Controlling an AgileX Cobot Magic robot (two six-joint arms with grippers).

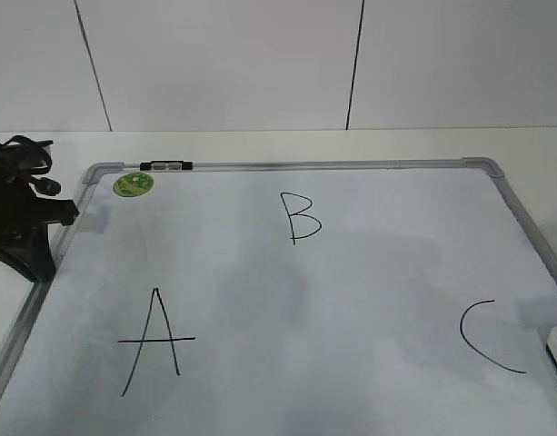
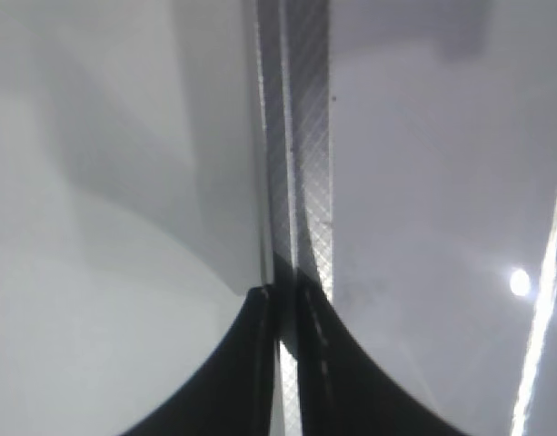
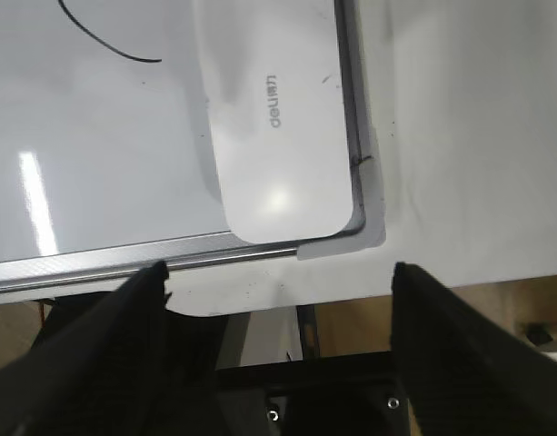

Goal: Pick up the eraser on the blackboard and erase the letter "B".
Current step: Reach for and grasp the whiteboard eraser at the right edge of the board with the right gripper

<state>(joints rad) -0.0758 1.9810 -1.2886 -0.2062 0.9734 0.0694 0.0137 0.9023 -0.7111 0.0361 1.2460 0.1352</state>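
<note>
Eraser (image 3: 278, 136) lies flat in a board (image 1: 351, 300) corner, just ahead of the right gripper (image 3: 278, 282), whose fingers are spread wide, touching nothing. Left gripper (image 2: 285, 300) sits with fingers together over the frame (image 2: 301, 136). "B" (image 1: 301, 217) is intact, well apart from both.

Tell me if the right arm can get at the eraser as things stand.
Probably yes. The eraser lies bare in the board's corner, nothing on or around it, and the right gripper hangs beside it, jaws wide apart.
</note>
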